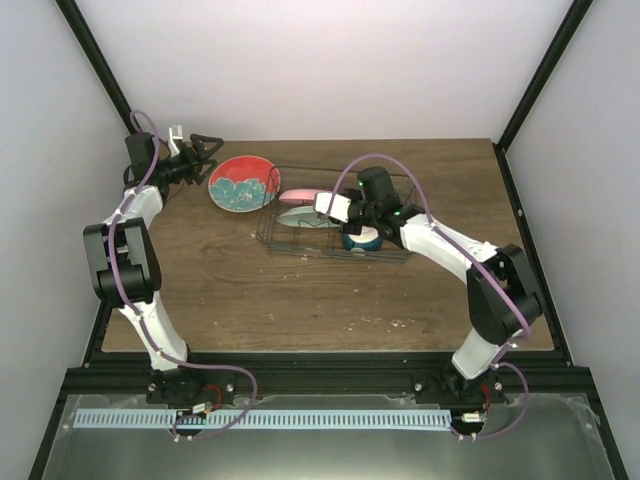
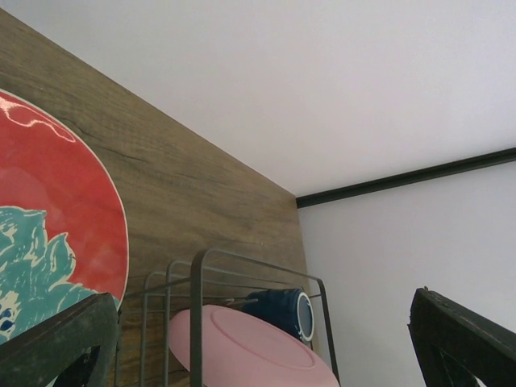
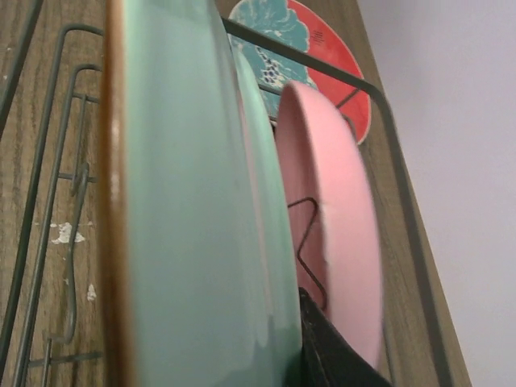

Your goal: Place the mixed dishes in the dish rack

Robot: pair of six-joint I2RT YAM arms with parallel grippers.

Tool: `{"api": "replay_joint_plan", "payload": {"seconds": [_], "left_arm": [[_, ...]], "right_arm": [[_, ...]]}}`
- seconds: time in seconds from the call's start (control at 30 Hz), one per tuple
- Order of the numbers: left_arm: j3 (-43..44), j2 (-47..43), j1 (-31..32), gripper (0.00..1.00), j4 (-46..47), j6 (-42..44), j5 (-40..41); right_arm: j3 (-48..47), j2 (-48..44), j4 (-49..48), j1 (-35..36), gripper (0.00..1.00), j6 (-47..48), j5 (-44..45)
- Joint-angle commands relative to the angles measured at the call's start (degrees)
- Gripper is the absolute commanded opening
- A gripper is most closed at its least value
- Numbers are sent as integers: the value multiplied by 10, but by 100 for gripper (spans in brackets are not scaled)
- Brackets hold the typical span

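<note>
The dish rack [image 1: 385, 250] stands mid-table. The pink plate [image 1: 303, 195] stands on edge in its left end, also in the left wrist view [image 2: 250, 351] and the right wrist view [image 3: 339, 210]. My right gripper [image 1: 335, 208] is opening to let go of the mint-green plate [image 1: 298, 215], which stands on edge in the rack beside the pink plate; it fills the right wrist view [image 3: 193, 210], with one finger [image 3: 343, 359] showing. The dark blue mug [image 1: 360, 240] lies in the rack [image 2: 282, 310]. The teal-and-red plate [image 1: 243, 183] lies flat left of the rack [image 2: 48, 234]. My left gripper [image 1: 205, 150] is open and empty, just left of it. The bowl is out of view.
The rack's wire rim [image 2: 197, 314] stands close in front of my left gripper. The back wall lies just behind the teal-and-red plate. Black frame posts [image 1: 530, 85] rise at the table's back corners. Bare wooden table [image 1: 300, 300] lies in front of the rack.
</note>
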State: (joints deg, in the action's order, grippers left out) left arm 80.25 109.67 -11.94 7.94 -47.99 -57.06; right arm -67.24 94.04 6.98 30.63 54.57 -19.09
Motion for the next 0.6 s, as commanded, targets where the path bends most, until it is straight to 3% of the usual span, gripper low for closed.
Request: {"api": "replay_joint_plan", "payload": {"seconds": [0.0,0.23,0.4,0.5,0.57], "left_arm": [[14,10,1,100,10,4,-2],[8,12,1,100,-15,28,7],[37,18,1,100,-142,118,61],[65,28,1,100,-235,180,139],[85,35,1,100,-288,208,185]], "right_arm": [[-30,17,-50,19,19,6,7],[-54,46,-27,42,26,4,27],[-55,37,-18,45,35,-9,49],[-56,21,-2,45,49,-33,54],[-60,4,19,45,66,-56,51]]}}
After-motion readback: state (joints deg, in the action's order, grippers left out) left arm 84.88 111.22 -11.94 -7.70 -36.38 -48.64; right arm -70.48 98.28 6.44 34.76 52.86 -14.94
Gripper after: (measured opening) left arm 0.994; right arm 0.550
